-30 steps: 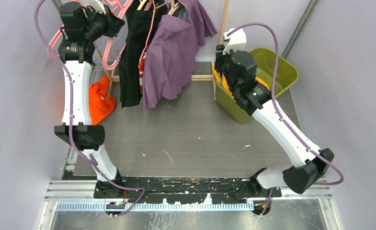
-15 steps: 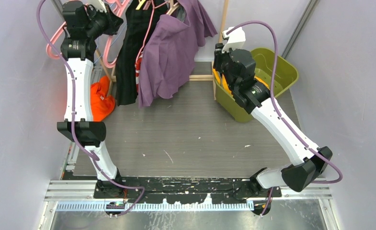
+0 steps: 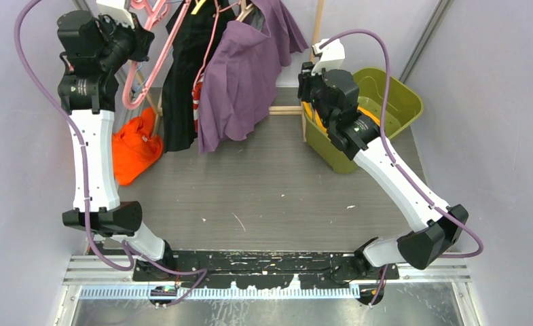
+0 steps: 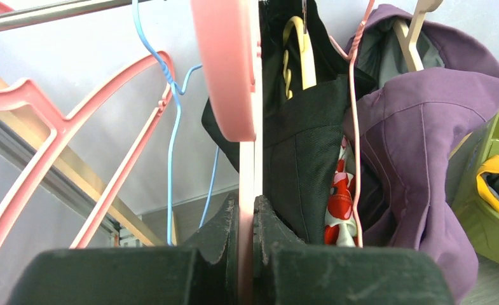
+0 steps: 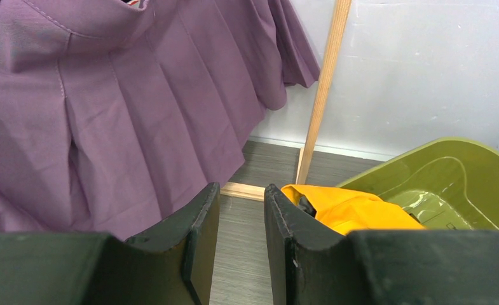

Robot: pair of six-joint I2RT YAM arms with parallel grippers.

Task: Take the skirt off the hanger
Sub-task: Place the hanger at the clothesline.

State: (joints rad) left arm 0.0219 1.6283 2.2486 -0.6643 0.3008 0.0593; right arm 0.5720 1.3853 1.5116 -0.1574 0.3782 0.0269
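Note:
A pleated purple skirt [image 3: 240, 81] hangs from a pale hanger on the rack at the back, beside a black garment [image 3: 185, 88]; the left wrist view shows both [image 4: 418, 146] [image 4: 304, 140]. My left gripper [image 3: 138, 41] [image 4: 253, 203] is high at the rack's left end, shut on a bare pink hanger [image 3: 140, 75] [image 4: 231, 63]. My right gripper [image 3: 304, 73] [image 5: 241, 190] is open and empty, just right of the skirt's hem [image 5: 107, 114] and not touching it.
An orange garment [image 3: 133, 146] lies on the floor at the left under the rack. A green bin [image 3: 399, 95] [image 5: 450, 165] at the right holds a yellow cloth [image 5: 348, 210]. Other pink hangers [image 4: 56, 140], a blue wire hanger [image 4: 170, 127], and a wooden post [image 5: 323, 95].
My left arm has swung left and carried the pink hanger away from the hanging clothes. The right gripper has edged slightly left toward the purple skirt.

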